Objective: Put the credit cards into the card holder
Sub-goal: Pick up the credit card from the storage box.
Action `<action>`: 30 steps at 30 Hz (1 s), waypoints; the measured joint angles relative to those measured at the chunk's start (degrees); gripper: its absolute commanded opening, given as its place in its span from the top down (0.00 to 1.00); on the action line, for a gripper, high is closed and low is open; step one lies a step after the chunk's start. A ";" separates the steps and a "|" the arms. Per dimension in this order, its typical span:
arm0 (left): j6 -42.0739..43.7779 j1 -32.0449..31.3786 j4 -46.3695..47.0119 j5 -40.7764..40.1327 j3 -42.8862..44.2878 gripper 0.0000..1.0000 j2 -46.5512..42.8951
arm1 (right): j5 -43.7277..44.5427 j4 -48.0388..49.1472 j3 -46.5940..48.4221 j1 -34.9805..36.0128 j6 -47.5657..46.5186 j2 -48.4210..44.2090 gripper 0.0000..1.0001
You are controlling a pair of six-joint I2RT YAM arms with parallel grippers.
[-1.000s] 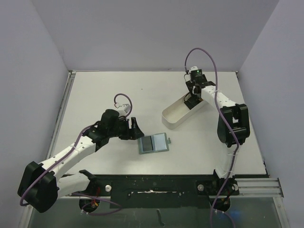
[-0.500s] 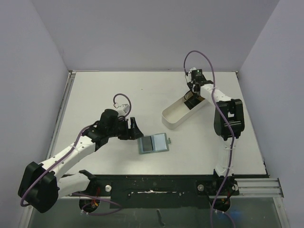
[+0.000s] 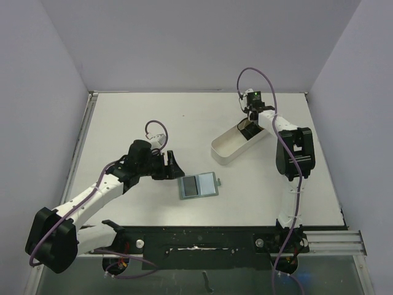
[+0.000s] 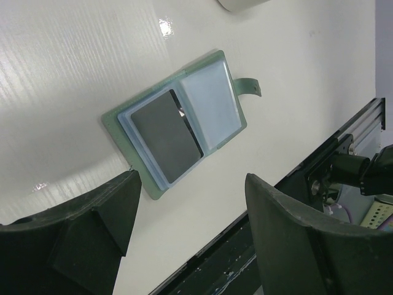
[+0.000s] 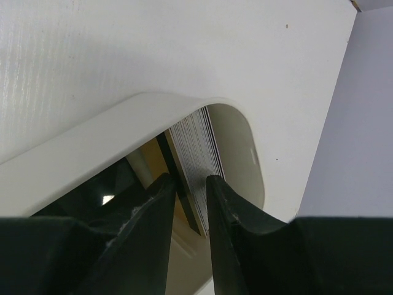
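Right gripper [image 5: 189, 179] sits in white tray [image 5: 92, 147], jaws narrow around stacked credit cards [image 5: 195, 144] — grip unclear; left gripper [image 4: 191, 181] hovers wide beside open card holder [image 4: 178, 123], likely to steady it.

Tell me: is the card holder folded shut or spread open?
Spread open: the card holder lies flat, both bluish pockets facing up, one showing a black card, snap tab unfastened.

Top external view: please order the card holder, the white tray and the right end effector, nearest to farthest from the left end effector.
1. card holder, just right of the left end effector
2. white tray, farther right and back
3. right end effector, at the tray's far end
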 measured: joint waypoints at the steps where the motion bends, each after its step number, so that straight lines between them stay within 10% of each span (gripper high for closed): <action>1: 0.00 0.07 0.11 0.15 0.00 0.33 0.00 | 0.00 0.07 -0.04 0.00 -0.09 0.00 0.75; 30: -1.70 0.79 2.78 3.48 -1.38 0.37 0.52 | -7.80 -9.99 0.02 0.79 8.28 -10.32 1.00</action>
